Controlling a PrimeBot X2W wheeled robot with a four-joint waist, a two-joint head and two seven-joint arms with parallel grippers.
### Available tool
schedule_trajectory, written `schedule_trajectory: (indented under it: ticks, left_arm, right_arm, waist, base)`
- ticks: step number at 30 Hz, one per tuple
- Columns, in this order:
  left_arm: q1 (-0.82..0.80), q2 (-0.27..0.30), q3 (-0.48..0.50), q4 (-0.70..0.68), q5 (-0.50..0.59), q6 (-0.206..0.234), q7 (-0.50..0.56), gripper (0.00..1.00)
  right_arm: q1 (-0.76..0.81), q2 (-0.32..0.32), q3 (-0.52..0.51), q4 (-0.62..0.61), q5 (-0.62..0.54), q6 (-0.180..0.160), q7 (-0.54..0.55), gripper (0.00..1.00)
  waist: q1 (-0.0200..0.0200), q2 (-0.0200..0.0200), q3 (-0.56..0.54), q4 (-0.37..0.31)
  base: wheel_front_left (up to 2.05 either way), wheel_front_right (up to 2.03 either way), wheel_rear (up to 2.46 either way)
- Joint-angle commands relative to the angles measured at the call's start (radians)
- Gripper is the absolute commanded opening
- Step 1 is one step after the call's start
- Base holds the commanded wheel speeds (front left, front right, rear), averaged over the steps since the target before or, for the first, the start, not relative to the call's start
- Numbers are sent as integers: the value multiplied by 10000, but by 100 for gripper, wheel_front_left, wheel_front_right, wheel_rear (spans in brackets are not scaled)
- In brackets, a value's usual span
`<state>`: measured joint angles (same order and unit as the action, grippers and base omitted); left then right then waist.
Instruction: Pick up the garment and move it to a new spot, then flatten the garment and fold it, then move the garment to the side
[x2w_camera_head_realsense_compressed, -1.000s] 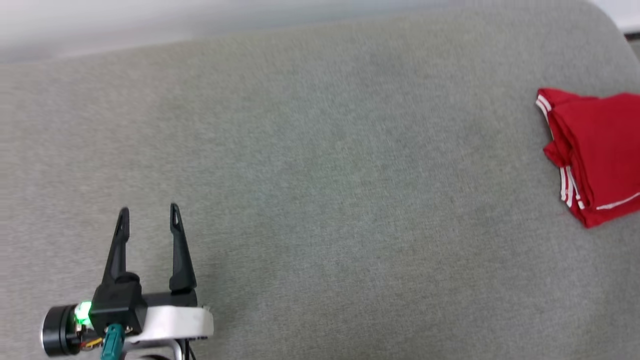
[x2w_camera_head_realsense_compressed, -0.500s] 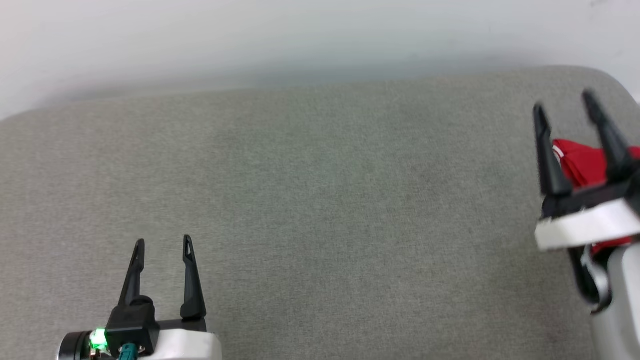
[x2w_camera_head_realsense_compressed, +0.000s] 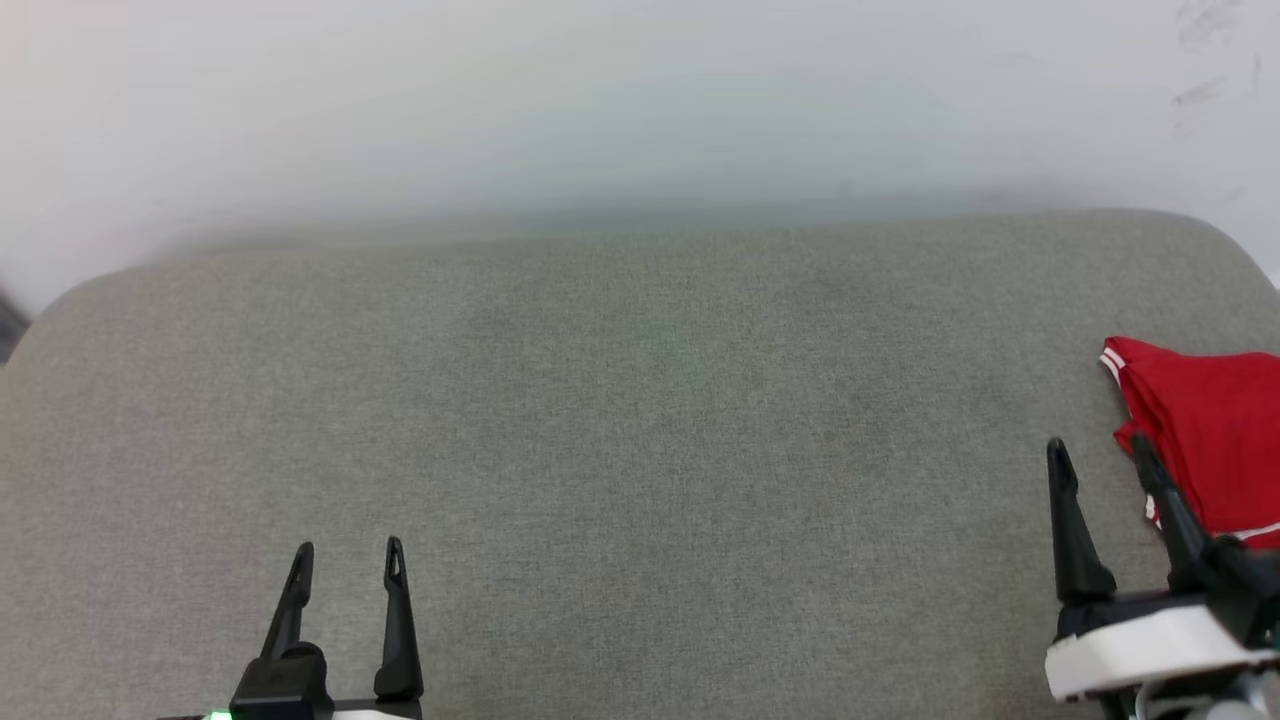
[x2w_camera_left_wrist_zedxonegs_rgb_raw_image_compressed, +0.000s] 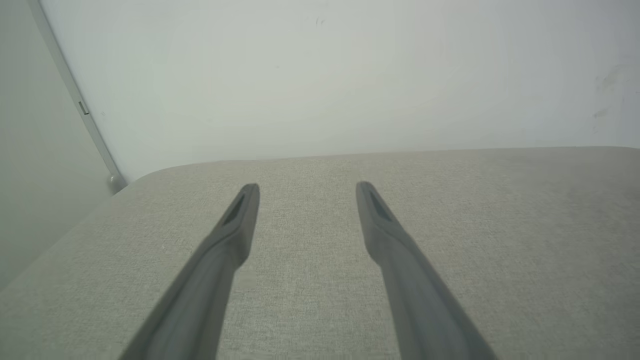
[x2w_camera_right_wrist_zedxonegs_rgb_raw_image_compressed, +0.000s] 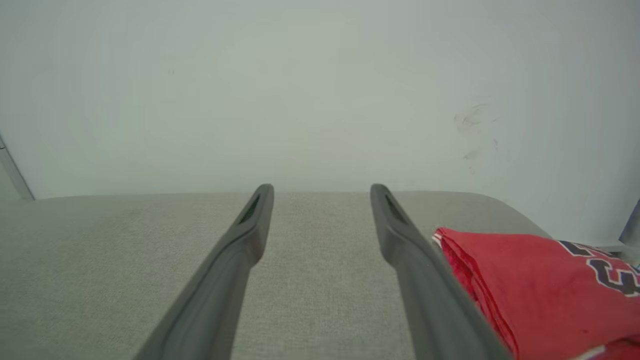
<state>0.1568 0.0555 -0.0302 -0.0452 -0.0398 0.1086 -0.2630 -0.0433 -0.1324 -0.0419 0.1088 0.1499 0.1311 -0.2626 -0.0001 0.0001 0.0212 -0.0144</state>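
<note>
The garment (x2w_camera_head_realsense_compressed: 1205, 440), a red jersey with striped trim, lies folded at the far right of the grey cushioned surface (x2w_camera_head_realsense_compressed: 640, 420). In the right wrist view the garment (x2w_camera_right_wrist_zedxonegs_rgb_raw_image_compressed: 530, 285) shows black white-outlined lettering at its right end. My right gripper (x2w_camera_head_realsense_compressed: 1098, 448) is open at the lower right, its fingers just left of the garment's near edge, holding nothing. My left gripper (x2w_camera_head_realsense_compressed: 348, 548) is open at the lower left over bare cushion. In the wrist views the right gripper (x2w_camera_right_wrist_zedxonegs_rgb_raw_image_compressed: 321, 187) and the left gripper (x2w_camera_left_wrist_zedxonegs_rgb_raw_image_compressed: 306, 185) both stand with jaws apart and empty.
A pale wall (x2w_camera_head_realsense_compressed: 640, 100) rises behind the cushion's far edge. The cushion's rounded corners show at far left (x2w_camera_head_realsense_compressed: 60, 300) and far right (x2w_camera_head_realsense_compressed: 1230, 240). A metal strip (x2w_camera_left_wrist_zedxonegs_rgb_raw_image_compressed: 75, 100) runs down the wall at the left.
The head camera has tilted up, so the wall now takes the top of the picture. My right gripper has drawn back from over the garment to the lower right; the left gripper sits lower.
</note>
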Motion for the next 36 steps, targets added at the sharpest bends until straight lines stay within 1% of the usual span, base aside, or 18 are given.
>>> schedule_trajectory:
  ticks: [1,9,21,22,27,36]
  left_arm:
    - [118,-15,-33,67,18,-83,-22,100]
    - [172,-26,-66,216,-26,-282,-22,100]
    - [239,-44,69,369,-179,-470,-22,100]
    - [184,-33,53,360,-156,-468,1,0]
    - [245,-42,26,724,-208,-474,51,0]
    - [-84,60,67,920,-2245,-685,395,0]
  right_arm:
    - [403,160,-89,-176,-5,-8,-25,100]
    - [1336,465,-296,-710,-70,-8,-27,100]
    - [1753,590,-226,-985,-191,-8,-27,100]
    - [1628,537,-223,-936,-133,0,2,0]
    - [1667,547,-187,-566,-71,0,53,0]
    - [1385,523,-173,-354,1817,0,447,0]
  waist:
    - [1,-1,-103,56]
    - [1,-1,-275,48]
    - [1,-1,-316,68]
    - [1,-1,-316,69]
    - [1,-1,-316,69]
    - [1,-1,-305,74]
  base:
    - [0,0,0]
    - [0,0,0]
    - [0,0,0]
    - [0,0,0]
    - [0,0,0]
    - [0,0,0]
